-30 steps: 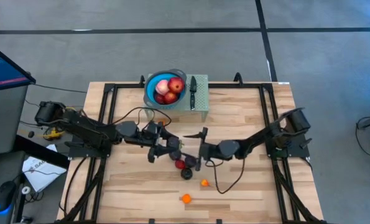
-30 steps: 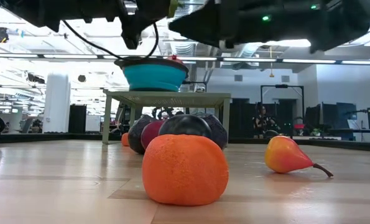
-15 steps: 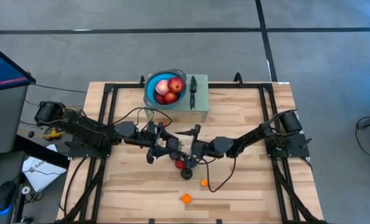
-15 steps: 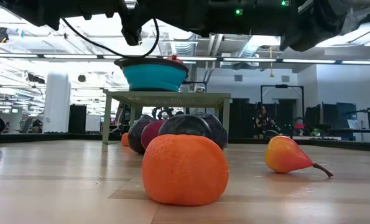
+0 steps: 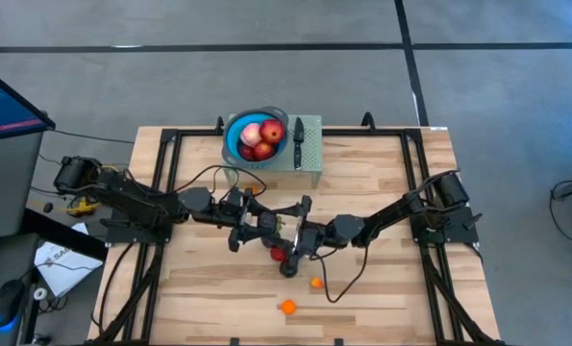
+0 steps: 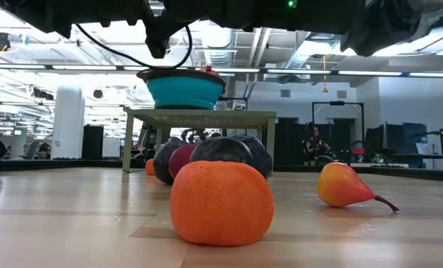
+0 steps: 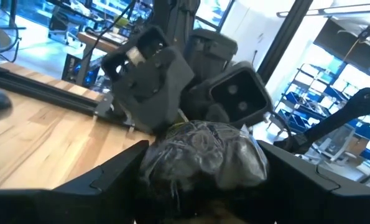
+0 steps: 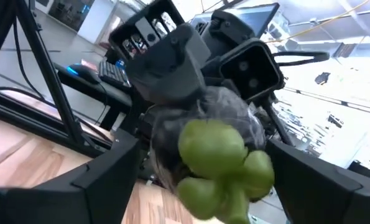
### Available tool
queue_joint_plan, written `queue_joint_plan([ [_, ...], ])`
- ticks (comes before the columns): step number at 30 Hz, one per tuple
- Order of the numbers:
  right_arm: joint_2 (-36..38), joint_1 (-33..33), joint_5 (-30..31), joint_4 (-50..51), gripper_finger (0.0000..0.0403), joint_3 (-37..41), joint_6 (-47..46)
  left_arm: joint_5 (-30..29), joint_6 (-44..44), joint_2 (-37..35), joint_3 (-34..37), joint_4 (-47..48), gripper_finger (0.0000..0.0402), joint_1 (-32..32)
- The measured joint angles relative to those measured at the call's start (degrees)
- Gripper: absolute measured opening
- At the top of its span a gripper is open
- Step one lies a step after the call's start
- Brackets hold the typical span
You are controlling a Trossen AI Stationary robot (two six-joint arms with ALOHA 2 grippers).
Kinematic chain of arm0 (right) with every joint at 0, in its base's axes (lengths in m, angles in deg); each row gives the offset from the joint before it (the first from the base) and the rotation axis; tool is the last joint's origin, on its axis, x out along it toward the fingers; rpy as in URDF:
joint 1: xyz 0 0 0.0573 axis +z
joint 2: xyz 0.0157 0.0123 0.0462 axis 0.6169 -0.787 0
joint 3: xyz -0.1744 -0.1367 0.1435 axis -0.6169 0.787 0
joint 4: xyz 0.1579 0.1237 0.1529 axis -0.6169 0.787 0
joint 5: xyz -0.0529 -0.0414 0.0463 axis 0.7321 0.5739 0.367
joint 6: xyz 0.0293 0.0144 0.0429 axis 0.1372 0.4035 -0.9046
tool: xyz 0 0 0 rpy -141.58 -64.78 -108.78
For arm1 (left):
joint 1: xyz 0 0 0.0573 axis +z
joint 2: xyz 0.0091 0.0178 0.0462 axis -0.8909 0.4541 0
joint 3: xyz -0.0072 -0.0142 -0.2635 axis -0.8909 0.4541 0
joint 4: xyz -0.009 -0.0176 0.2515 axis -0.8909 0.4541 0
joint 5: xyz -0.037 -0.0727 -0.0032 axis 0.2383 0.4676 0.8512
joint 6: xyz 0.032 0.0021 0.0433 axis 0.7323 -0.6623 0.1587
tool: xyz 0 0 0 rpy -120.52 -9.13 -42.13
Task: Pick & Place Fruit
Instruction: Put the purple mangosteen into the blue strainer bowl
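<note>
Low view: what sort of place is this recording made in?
Probably a robotics lab or workshop: a wooden table fitted with two robot arms, blue storage shelving in the room behind, and a monitor beside the table.
</note>
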Motion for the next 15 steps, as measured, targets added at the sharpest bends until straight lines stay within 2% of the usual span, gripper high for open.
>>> queue_joint_plan([
  [7, 0.0, -0.1, -0.2, 2.1, 0.0351, 0.0, 0.2, 0.2, -0.1, 0.0, 0.0, 0.1, 0.0273, 0.0],
  [15, 0.0, 0.3, -1.7, 4.2, 0.0299, -3.1, 4.9, 0.5, -0.2, 0.0, 0.0, 0.2, 0.0273, 0.0],
])
